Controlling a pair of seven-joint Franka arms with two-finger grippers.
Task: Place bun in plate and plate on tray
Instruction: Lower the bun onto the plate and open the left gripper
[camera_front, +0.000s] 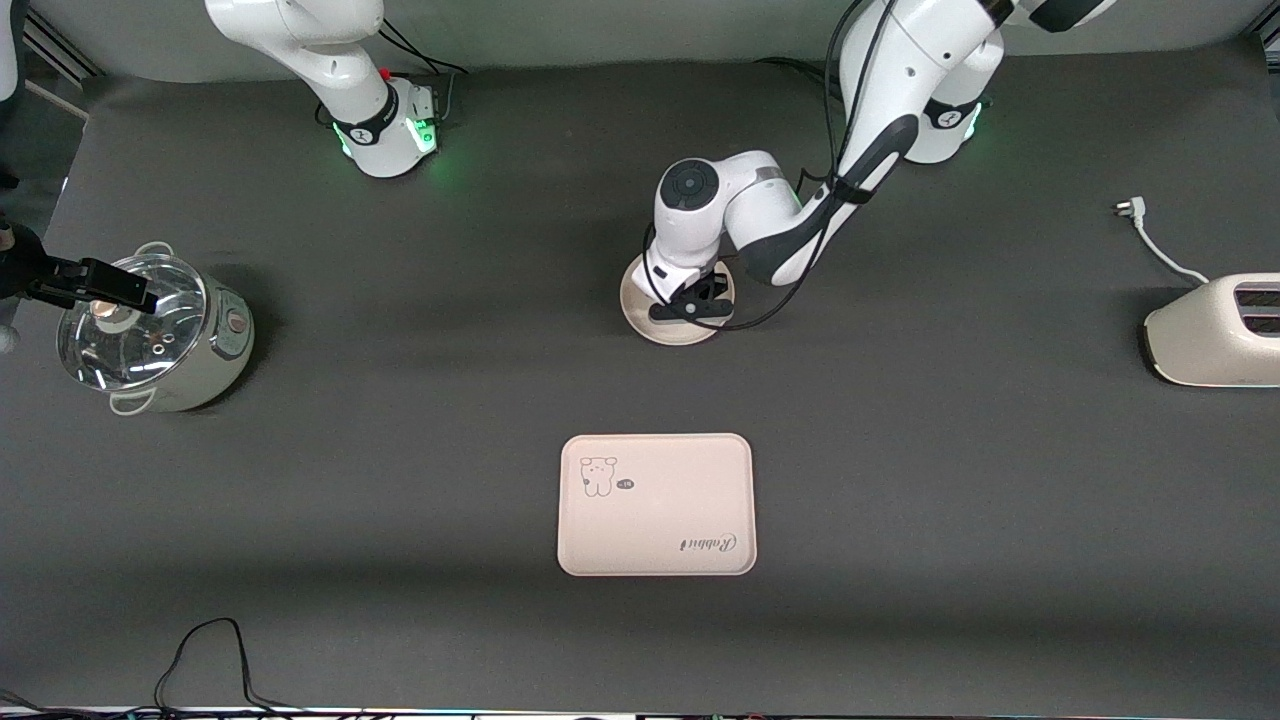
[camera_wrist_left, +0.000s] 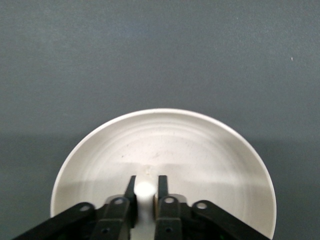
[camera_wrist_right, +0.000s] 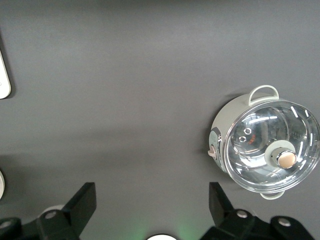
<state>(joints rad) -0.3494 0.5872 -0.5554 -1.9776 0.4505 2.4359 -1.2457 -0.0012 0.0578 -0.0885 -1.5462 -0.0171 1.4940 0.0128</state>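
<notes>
Bun (camera_wrist_left: 145, 191), the small white smooth lump, sits pinched between the closed fingers of the left gripper (camera_front: 690, 305), low over the round cream-white plate (camera_front: 640, 318). I judge the first step is nearly finished; next the fingers must open so the bun rests in the plate. The cream rectangular tray (camera_front: 656, 505) lies nearer the front camera. The right gripper (camera_wrist_right: 152, 205) waits with fingers spread, high above the table.

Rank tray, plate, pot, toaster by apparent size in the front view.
1. tray
2. pot
3. toaster, cut off by the frame edge, so unsure against the pot
4. plate, partly hidden under the left gripper
</notes>
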